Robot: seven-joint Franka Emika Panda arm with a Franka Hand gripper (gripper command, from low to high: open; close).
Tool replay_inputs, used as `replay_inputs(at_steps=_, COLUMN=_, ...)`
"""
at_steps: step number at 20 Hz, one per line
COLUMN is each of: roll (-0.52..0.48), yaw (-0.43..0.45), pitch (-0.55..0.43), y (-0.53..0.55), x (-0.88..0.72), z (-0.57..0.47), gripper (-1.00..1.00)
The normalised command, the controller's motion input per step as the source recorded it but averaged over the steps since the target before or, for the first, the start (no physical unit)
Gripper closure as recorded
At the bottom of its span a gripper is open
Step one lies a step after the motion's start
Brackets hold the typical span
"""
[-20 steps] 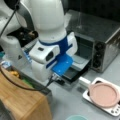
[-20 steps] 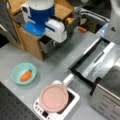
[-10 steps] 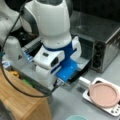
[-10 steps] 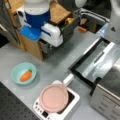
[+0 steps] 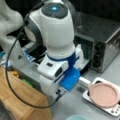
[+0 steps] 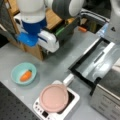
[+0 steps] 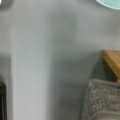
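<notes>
My gripper [image 6: 50, 44] hangs from the white and blue wrist over the grey table, beside the wooden shelf [image 6: 53, 18]; its fingers do not show plainly, and nothing is seen in it. Nearest to it, towards a front view's bottom left, is a teal bowl [image 6: 17, 78] holding an orange carrot [image 6: 25, 75]. A pan with a pink lid [image 6: 53, 98] rests on a white hob [image 6: 72, 102]. In the wrist view the table, the bowl's rim [image 7: 110, 2] and a wooden corner [image 7: 112, 60] appear.
A toaster oven [image 5: 102, 42] stands with its door [image 6: 100, 62] folded down onto the table. The pink-lidded pan [image 5: 103, 94] sits in front of it. Wooden boards [image 5: 22, 97] lie at a front view's bottom left. A grey, rough-textured thing [image 7: 102, 100] fills the wrist view's lower right.
The arm's wrist has drifted a little towards the pan and hob in a front view. The bowl, pan and oven have stayed where they were.
</notes>
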Motion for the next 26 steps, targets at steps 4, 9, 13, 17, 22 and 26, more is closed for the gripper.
replay_inputs(at_steps=4, roll=0.015, yaw=0.050, pitch=0.125, y=-0.26, x=0.35, z=-0.04, gripper=-1.00)
replay_inputs(at_steps=9, roll=-0.018, yaw=0.019, pitch=0.127, y=-0.21, x=0.31, z=-0.02, gripper=-1.00)
replay_inputs(at_steps=13, roll=-0.015, yaw=0.012, pitch=0.121, y=-0.21, x=0.34, z=-0.04, gripper=-1.00)
replay_inputs(at_steps=17, roll=-0.010, yaw=0.021, pitch=0.135, y=-0.23, x=0.38, z=0.00, gripper=-1.00)
replay_inputs(at_steps=22, roll=-0.011, yaw=0.020, pitch=0.129, y=-0.22, x=0.40, z=0.02, gripper=-1.00)
replay_inputs(at_steps=26, roll=-0.014, yaw=0.039, pitch=0.144, y=-0.21, x=0.39, z=0.08, gripper=-1.00)
